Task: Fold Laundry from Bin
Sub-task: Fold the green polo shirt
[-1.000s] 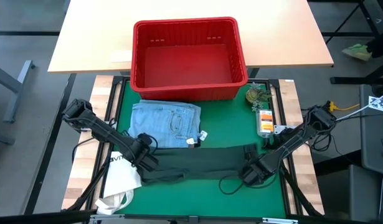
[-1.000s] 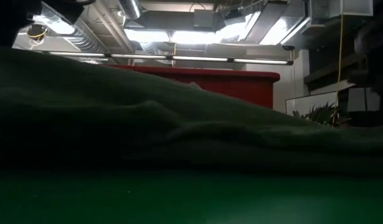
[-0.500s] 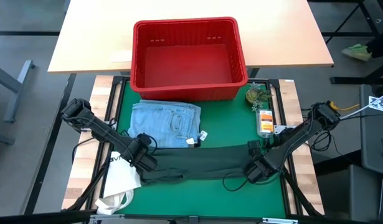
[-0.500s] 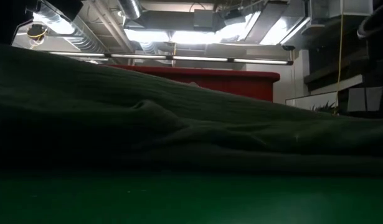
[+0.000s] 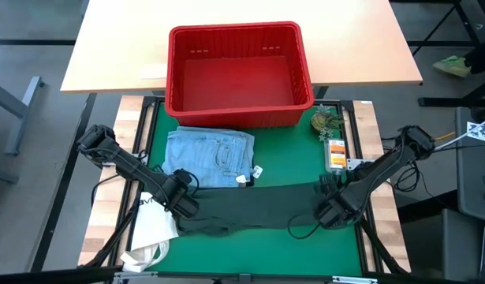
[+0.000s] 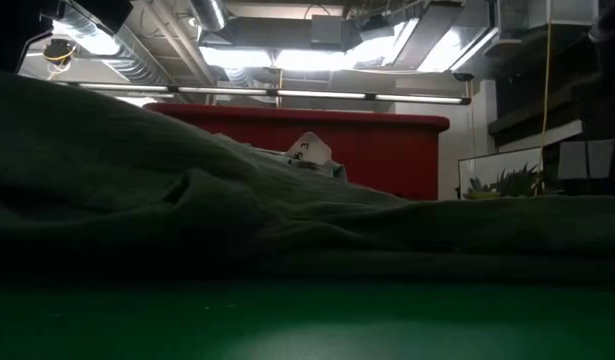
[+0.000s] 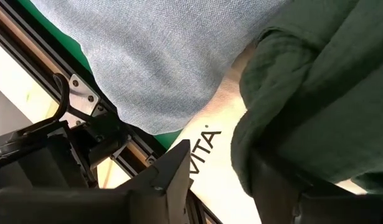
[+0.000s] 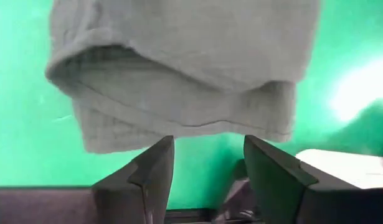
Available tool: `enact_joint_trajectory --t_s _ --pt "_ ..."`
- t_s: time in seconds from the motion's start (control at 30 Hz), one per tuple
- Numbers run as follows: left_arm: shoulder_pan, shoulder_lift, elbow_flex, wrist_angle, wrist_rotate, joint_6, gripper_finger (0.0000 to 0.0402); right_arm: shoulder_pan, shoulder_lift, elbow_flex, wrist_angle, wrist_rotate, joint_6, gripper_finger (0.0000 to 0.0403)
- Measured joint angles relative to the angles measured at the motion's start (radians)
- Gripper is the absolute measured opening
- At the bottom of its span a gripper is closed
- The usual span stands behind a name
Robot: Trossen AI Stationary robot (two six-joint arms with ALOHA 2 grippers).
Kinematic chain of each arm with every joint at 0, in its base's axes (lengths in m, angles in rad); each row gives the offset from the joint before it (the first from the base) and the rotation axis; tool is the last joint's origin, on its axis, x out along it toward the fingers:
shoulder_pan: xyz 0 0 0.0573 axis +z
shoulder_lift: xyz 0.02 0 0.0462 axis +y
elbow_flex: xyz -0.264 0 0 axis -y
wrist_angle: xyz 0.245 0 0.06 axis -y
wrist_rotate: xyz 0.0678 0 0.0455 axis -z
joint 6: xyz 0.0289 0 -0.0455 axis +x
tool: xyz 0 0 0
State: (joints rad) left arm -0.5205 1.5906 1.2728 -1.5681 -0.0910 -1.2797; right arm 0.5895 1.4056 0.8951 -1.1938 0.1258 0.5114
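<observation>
- You see the left gripper (image 5: pixel 184 207) at the dark green piece's (image 5: pixel 258 207) left end, jaws parted around a fold; a firm grip isn't clear.
- Right gripper (image 8: pixel 207 163): jaws apart, empty, just short of the cloth's right end.
- The light blue jeans (image 5: pixel 210 156) lie folded before the bin (image 5: pixel 238 106); the tote bag (image 5: pixel 151 225) is half hidden at the front-left corner.

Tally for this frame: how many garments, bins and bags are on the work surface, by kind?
Garments: 2, the folded light blue jeans and the dark green piece
Bins: 1, the red bin, with nothing visible inside it
Bags: 1, the white tote bag
Total: 4
</observation>
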Motion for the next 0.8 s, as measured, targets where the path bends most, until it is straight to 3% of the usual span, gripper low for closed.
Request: enact_joint_trajectory --t_s 0.1,0.23,0.3,0.43,0.67,0.8 --pt "0.000 0.000 0.000 0.000 0.000 0.000 0.0163 0.000 -0.019 0.000 0.008 0.099 0.000 0.0195" --pt "0.000 0.000 0.000 0.009 0.000 0.000 0.0175 -0.001 -0.023 0.001 0.015 0.308 -0.001 0.0195" --pt "0.000 0.000 0.000 0.014 0.000 0.000 0.0176 -0.014 -0.023 -0.001 0.021 0.353 -0.001 0.0195" --pt "0.000 0.000 0.000 0.016 -0.002 0.000 0.0174 -0.075 -0.023 -0.023 0.057 0.316 -0.025 0.0195" --pt "0.000 0.000 0.000 0.017 -0.038 -0.020 0.0163 -0.191 -0.023 -0.132 0.333 0.230 -0.185 0.0195" --pt "0.000 0.000 0.000 0.017 -0.045 -0.024 0.0153 -0.248 -0.023 -0.194 0.350 0.216 -0.178 0.0195"
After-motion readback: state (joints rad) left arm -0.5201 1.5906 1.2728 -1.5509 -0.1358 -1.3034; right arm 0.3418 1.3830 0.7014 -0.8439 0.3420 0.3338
